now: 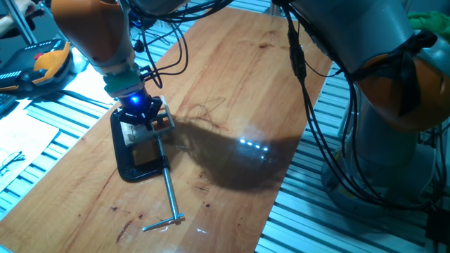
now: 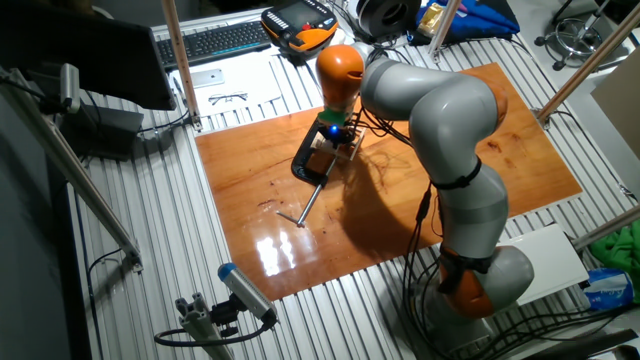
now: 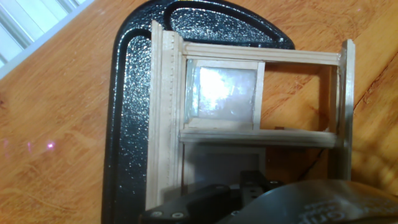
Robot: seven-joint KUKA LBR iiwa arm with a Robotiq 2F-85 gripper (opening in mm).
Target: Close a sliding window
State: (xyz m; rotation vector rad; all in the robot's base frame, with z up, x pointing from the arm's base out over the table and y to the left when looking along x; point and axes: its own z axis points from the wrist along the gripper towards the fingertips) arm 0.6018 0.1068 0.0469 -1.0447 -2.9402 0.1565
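Observation:
The sliding window (image 3: 249, 93) is a small beige wooden frame held in a black C-clamp (image 3: 130, 124) on the wooden board. In the hand view its pale pane (image 3: 221, 93) sits in the left half of the frame. The right half (image 3: 298, 93) is open and shows the board behind it. My gripper (image 1: 144, 116), lit blue, hangs directly over the window (image 1: 163, 121) and right up against it. From the other fixed view the gripper (image 2: 333, 138) covers most of the window (image 2: 346, 150). The fingers are partly hidden in every view.
The clamp's long metal screw (image 1: 169, 200) with its T-handle runs toward the board's near edge. An orange and black pendant (image 1: 42, 63) lies off the board at the left. A keyboard (image 2: 215, 40) lies beyond the far edge. Black cables (image 1: 302, 105) hang across the right side.

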